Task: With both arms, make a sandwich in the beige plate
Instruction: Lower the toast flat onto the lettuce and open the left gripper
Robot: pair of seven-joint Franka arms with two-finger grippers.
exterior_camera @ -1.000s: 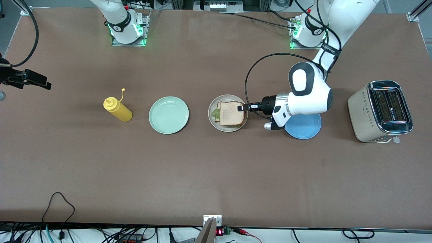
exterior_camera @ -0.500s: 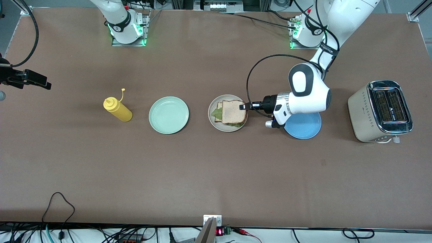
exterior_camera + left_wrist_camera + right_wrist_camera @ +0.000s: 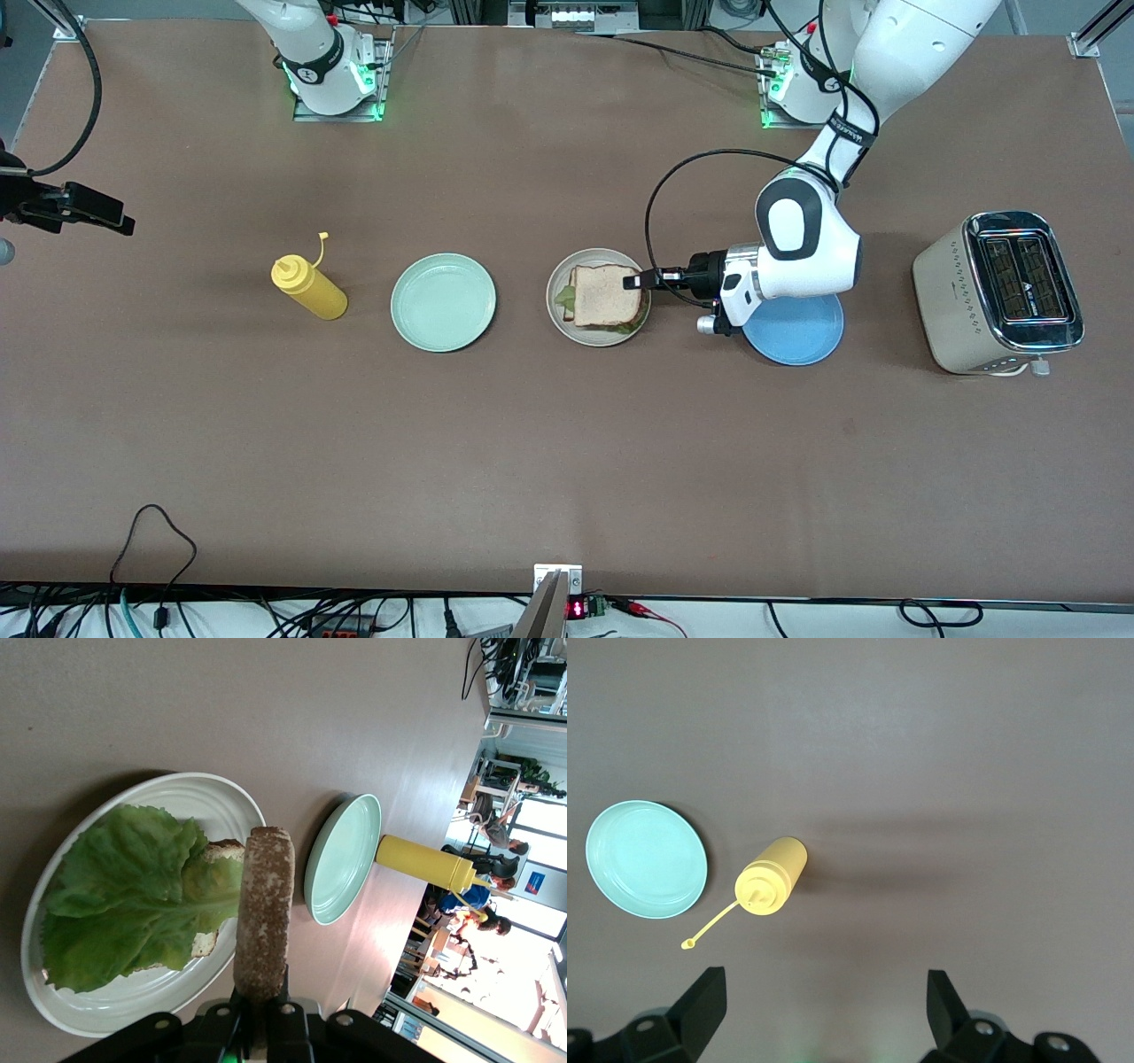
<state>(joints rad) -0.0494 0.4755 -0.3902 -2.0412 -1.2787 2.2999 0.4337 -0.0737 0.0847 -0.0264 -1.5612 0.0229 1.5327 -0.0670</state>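
I find the left end effector [image 3: 631, 283] clamped on the top bread slice [image 3: 263, 908], over the lettuce [image 3: 133, 895] and lower slice in the beige plate [image 3: 556, 321]. Release remains. The right end effector [image 3: 824, 1005] waits, spread wide, above the mustard bottle [image 3: 771, 875].

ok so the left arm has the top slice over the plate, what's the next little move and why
Probably lower, then open. The left gripper is shut on the top bread slice, held edge-on above the lettuce on the beige plate. The slice looks roughly lined up over the lettuce, so setting it down should finish the sandwich. The right gripper waits, open.
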